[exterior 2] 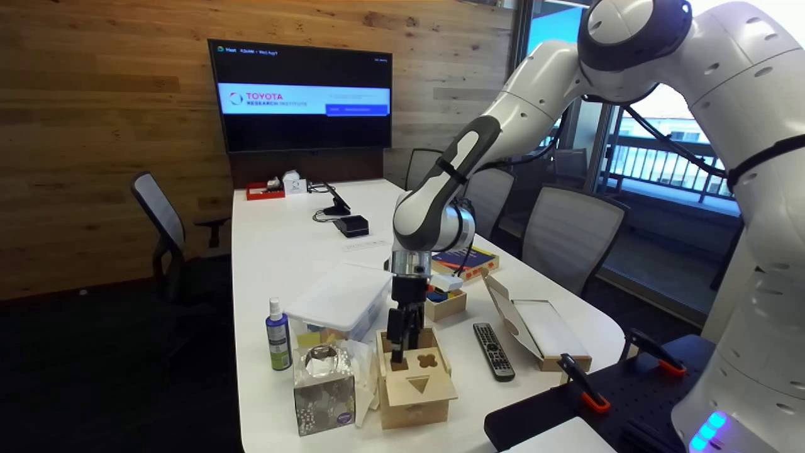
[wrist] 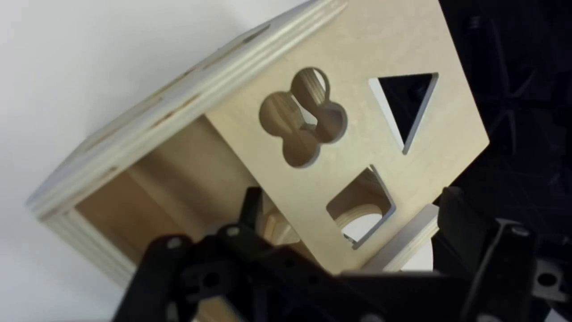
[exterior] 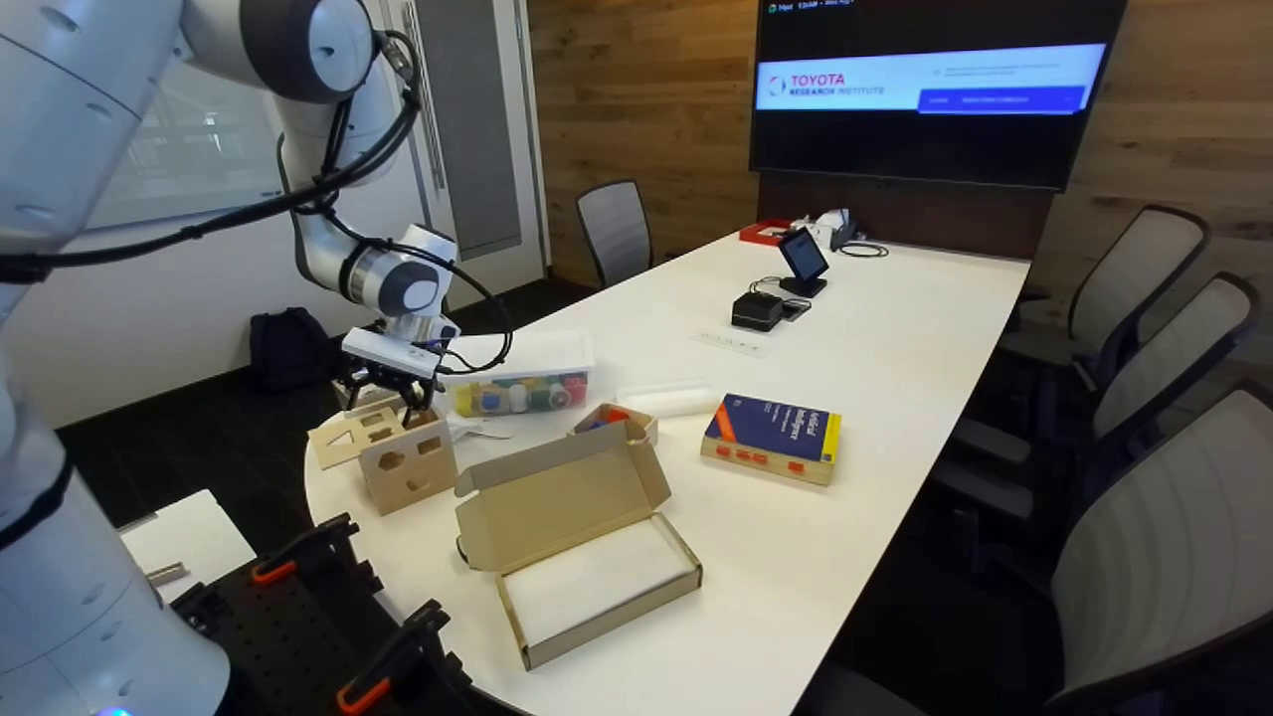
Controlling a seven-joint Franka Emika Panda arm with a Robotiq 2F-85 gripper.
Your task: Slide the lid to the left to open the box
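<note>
The box is a small light-wood cube on the table. Its lid, a thin panel with clover, triangle and square cut-outs, lies on top, shifted so that it overhangs one edge. In an exterior view, the lid sticks out past the near side of the box, and the far part is open. My gripper is open over the box. In the wrist view, the gripper has one finger in the open gap beside the edge of the lid, the other outside the box. Contact cannot be told.
A tissue box, a spray bottle and a clear plastic bin stand near the box. A remote, a cardboard box, a small tray of coloured blocks and a thick book lie farther along.
</note>
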